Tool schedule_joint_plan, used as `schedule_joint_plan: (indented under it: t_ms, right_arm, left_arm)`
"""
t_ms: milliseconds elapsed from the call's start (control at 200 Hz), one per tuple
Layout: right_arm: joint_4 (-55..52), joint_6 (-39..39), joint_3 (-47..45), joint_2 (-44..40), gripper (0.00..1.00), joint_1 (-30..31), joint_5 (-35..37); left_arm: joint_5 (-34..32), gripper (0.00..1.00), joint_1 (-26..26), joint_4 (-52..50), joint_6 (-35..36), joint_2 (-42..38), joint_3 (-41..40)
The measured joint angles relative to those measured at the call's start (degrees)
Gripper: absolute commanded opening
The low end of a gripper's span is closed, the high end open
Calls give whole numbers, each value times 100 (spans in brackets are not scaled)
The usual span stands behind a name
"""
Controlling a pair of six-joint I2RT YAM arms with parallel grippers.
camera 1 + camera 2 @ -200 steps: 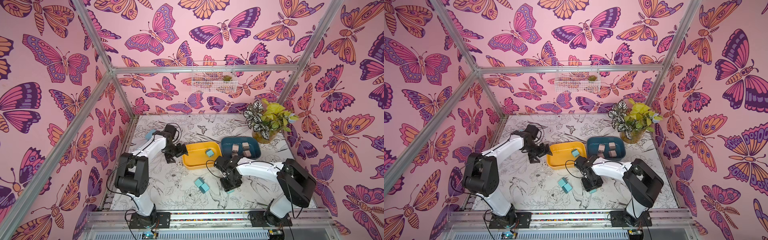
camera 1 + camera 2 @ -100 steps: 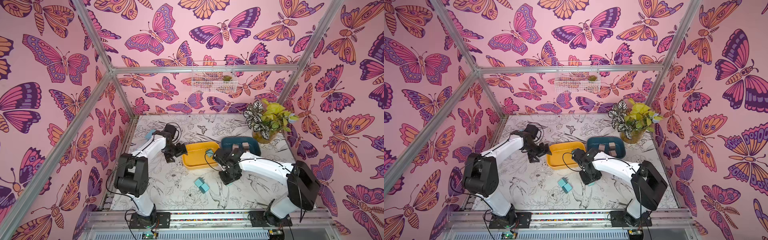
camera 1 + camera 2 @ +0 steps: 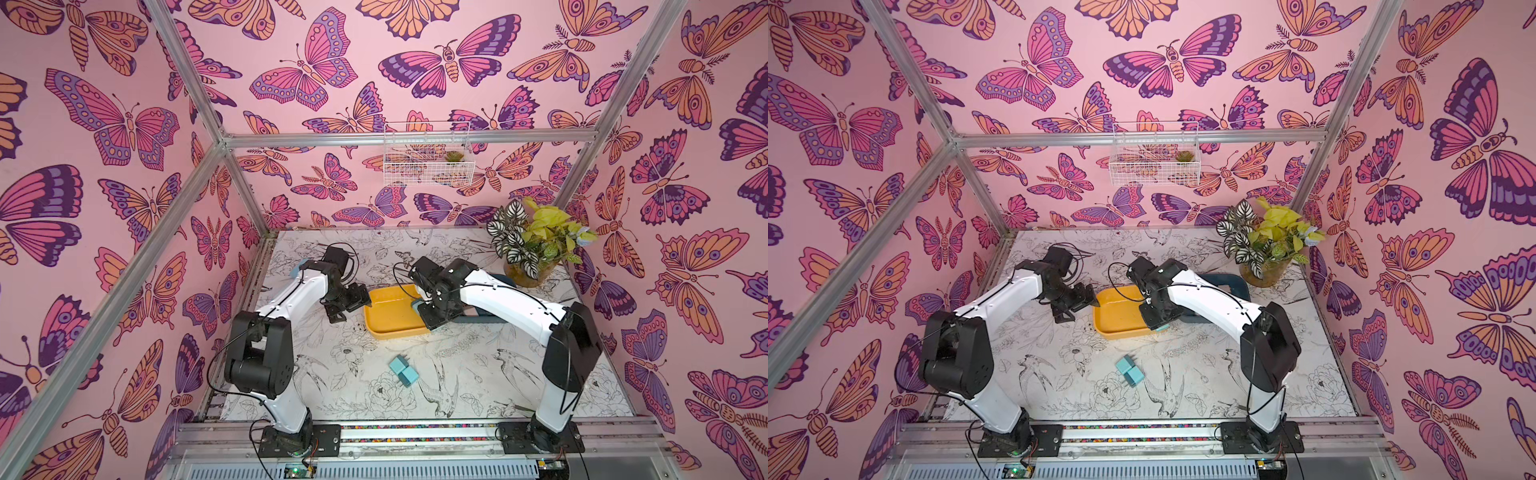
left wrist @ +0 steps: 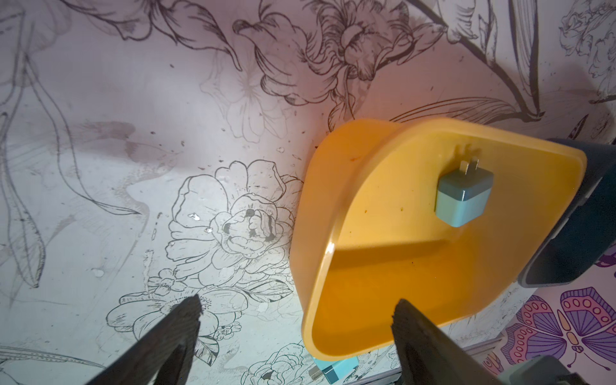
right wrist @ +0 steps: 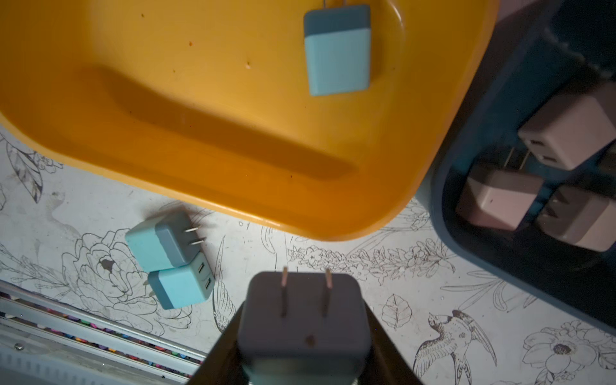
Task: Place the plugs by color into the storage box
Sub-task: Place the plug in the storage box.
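The right hand (image 5: 301, 353) is clamped on a teal plug (image 5: 303, 310) at the yellow tray's (image 5: 233, 150) front-right corner. Next, I'd guess, it clears the rim and lets go beside the lone plug (image 5: 336, 53) inside. The left hand (image 4: 300, 308) gapes empty at the tray's left end, and two loose teal plugs (image 5: 160, 243) wait toward the bench's (image 5: 366, 266) front edge.

Pink wallpaper (image 3: 307, 62) printed with large purple and orange butterflies covers the left, far and right walls around me, and silver aluminium bars (image 3: 374, 138) frame them. On the far wall hangs a white wire basket (image 3: 428, 156), with a small green succulent (image 3: 454, 156) at its right end. In the far right corner of my table stands a potted plant (image 3: 536, 245), with striped dark leaves on its left and yellow-green ones on its right. The table cover (image 3: 478, 374) is white with black-line flowers, leaves and birds. Along the near edge runs a metal rail (image 3: 415, 436) carrying a thin multicoloured strip (image 3: 415, 427), which my right wrist view also catches (image 5: 100, 328).
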Motion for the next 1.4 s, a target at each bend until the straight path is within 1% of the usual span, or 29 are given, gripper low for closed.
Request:
schedule_joint_plan:
  t_ms: [145, 345, 511, 611, 826, 1016, 1092, 1177, 1347, 1402]
  right_arm:
    - [-2, -160, 391, 402, 41, -155, -17]
    - [42, -334, 1169, 1287, 40, -420, -74]
    - [81, -448, 1941, 1982, 40, -474, -142]
    - [142, -472, 2216, 2256, 40, -474, -227]
    - [181, -492, 2277, 2610, 41, -474, -422]
    - [326, -479, 2131, 2599, 42, -468, -505]
    - [400, -461, 2079, 2575, 45, -468, -511]
    - [455, -437, 2039, 2562, 51, -468, -527]
    - [586, -424, 1915, 2492, 58, -426, -538]
    - [667, -424, 1834, 2448, 59, -400, -507]
  left_arm:
    - [-9, 92, 46, -2, 0, -81, -2]
    - [-20, 92, 66, 0, 0, -98, -2]
    - [-20, 92, 85, 0, 0, -98, -2]
    - [-20, 92, 94, 0, 0, -98, -2]
    - [-20, 92, 131, -2, 0, -101, -20]
    - [-15, 92, 136, 0, 0, -101, -20]
    - [-13, 92, 136, 0, 0, -101, -22]
    - [-11, 92, 136, 0, 0, -101, -31]
    - [-2, 92, 136, 0, -2, -101, -35]
    - [-2, 92, 136, 0, -2, -101, -39]
